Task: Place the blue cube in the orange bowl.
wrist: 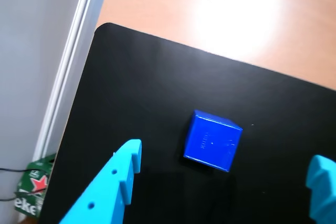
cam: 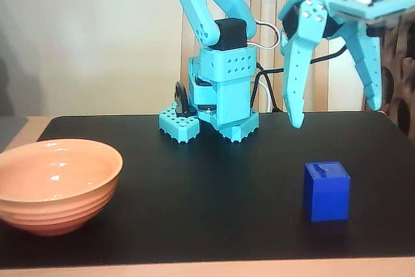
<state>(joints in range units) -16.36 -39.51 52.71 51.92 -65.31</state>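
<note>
I see hand [cam: 334, 115] spread wide, empty, above blue cube [cam: 327, 191] on tabletop [cam: 214, 192] right side. Orange bowl [cam: 57, 184] far left, well apart.

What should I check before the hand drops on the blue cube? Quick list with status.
1. Hand open wide enough: ok, the fingers are spread far wider than the blue cube.
2. Hand empty: ok, nothing between the fingers.
3. Cube centred between the fingers: ok in the wrist view, where the cube lies between them; the fixed view shows the hand well above it.
4. Cube squared to the fingers: not ok, it looks slightly rotated in the wrist view.
5. Orange bowl empty and upright: ok.
6. Path from cube to bowl over the black mat: ok, no objects between them.
</note>
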